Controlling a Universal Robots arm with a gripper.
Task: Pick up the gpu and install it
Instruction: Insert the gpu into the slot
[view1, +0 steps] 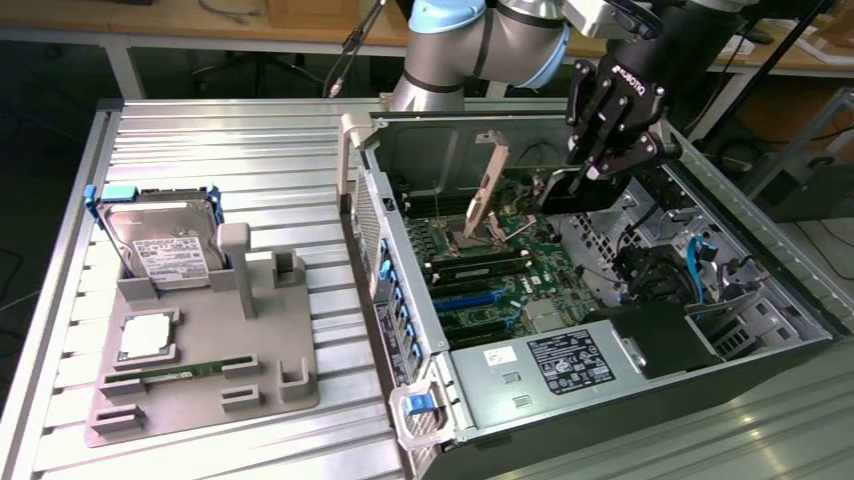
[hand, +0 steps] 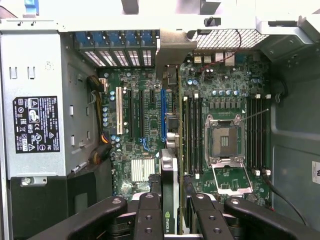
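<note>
The gpu (view1: 491, 186) hangs inside the open computer case (view1: 400, 330), above the motherboard (view1: 534, 265), its silvery-beige bracket toward the case's rear wall. My gripper (view1: 583, 182) is shut on its far end from above. In the wrist view the gpu (hand: 170, 165) shows edge-on between my two black fingers (hand: 150, 215), and my gripper (hand: 172, 205) clamps it from both sides. The card runs along the long blue slot (hand: 163, 115), just beside it, with its bracket (hand: 172, 50) near the rear slot openings. I cannot tell whether it touches the board.
A grey fixture (view1: 267, 340) at the exterior view's left carries a silver hard drive (view1: 163, 245), a processor (view1: 144, 338) and a green memory stick (view1: 187, 371). In the case are the power supply (view1: 561, 365), the empty processor socket (hand: 222, 142) and cables (view1: 694, 270).
</note>
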